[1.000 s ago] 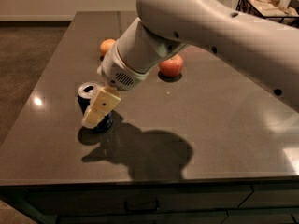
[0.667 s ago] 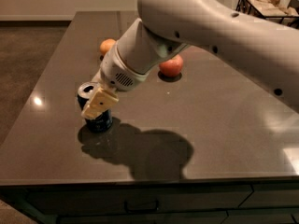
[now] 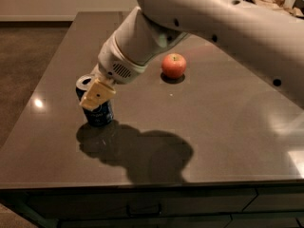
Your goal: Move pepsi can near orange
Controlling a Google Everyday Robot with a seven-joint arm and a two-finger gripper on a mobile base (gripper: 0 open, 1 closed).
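You see one can [image 3: 100, 115] and one apple [image 3: 174, 65] on the table [image 3: 228, 127]. The gripper [image 3: 93, 97] is at the can, but you can't tell its grip. The arm [image 3: 199, 13] hides the table behind it.

One camera, one view. Sits high on near side of table [image 3: 228, 141], looking down and across toward far wall [image 3: 47, 1]. Pretty close in: arm [image 3: 213, 18] comes in from upper right, fills top of shot. Gripper [image 3: 95, 98] left of centre, right at can [image 3: 100, 115]. Apple [image 3: 174, 65] beyond gripper, off to its right. Near table edge runs below gripper, floor [image 3: 28, 46] shows off to its left.
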